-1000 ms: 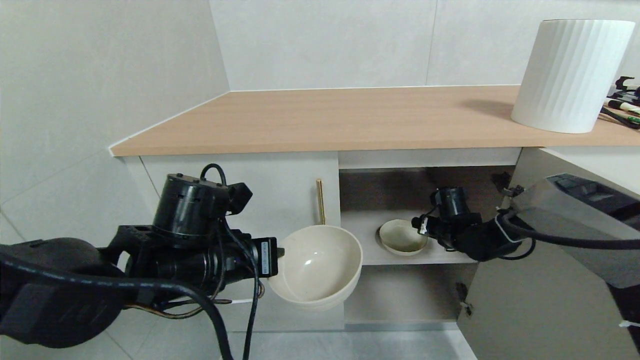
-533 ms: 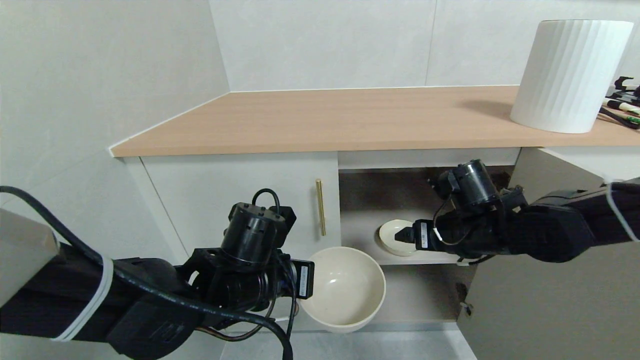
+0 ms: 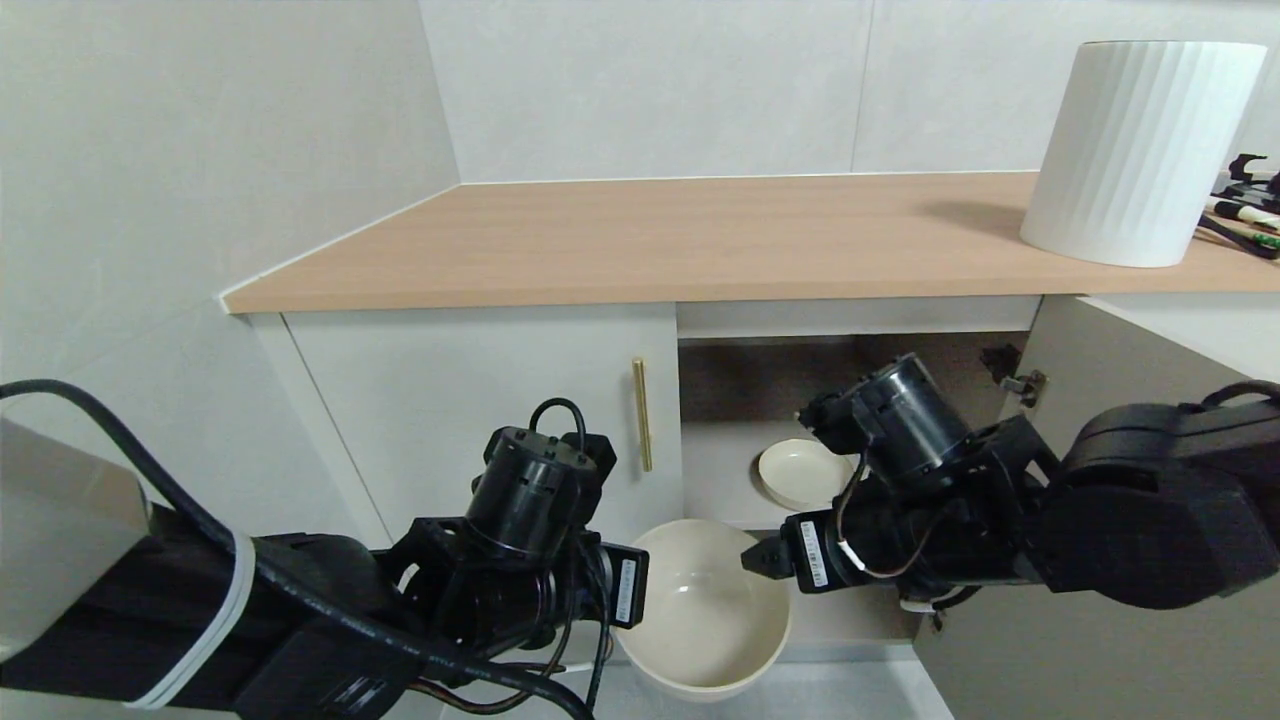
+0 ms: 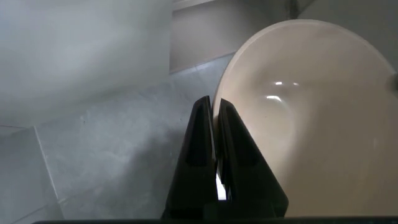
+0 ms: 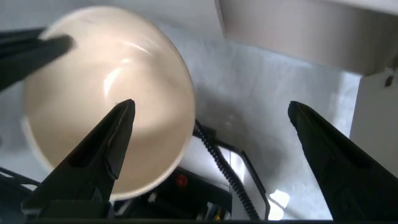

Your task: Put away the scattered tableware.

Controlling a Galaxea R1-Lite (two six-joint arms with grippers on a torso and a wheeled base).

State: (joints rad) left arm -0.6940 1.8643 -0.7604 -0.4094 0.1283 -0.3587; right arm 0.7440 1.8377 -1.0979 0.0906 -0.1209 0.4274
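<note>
My left gripper [image 3: 632, 598] is shut on the rim of a large cream bowl [image 3: 705, 612], held low in front of the open cabinet, well above the floor. In the left wrist view its fingers [image 4: 214, 124] pinch the rim of the bowl [image 4: 311, 124]. My right gripper [image 3: 760, 562] hangs open at the bowl's far right rim, not touching it. In the right wrist view its two fingers spread wide [image 5: 210, 106] over the bowl [image 5: 93, 74] and the floor. A small cream dish [image 3: 800, 473] lies on the cabinet shelf [image 3: 720, 480].
The wooden countertop [image 3: 650, 240] carries a white ribbed container [image 3: 1140, 150] and pens [image 3: 1245, 215] at the far right. The left cabinet door is closed, with a brass handle [image 3: 641, 415]. The right door [image 3: 1100, 370] stands open. Grey tiled floor [image 5: 280, 81] lies below.
My left arm brought the bowl down and to the right, in front of the shelf. My right gripper drew back from the small dish on the shelf and rose beside the bowl.
</note>
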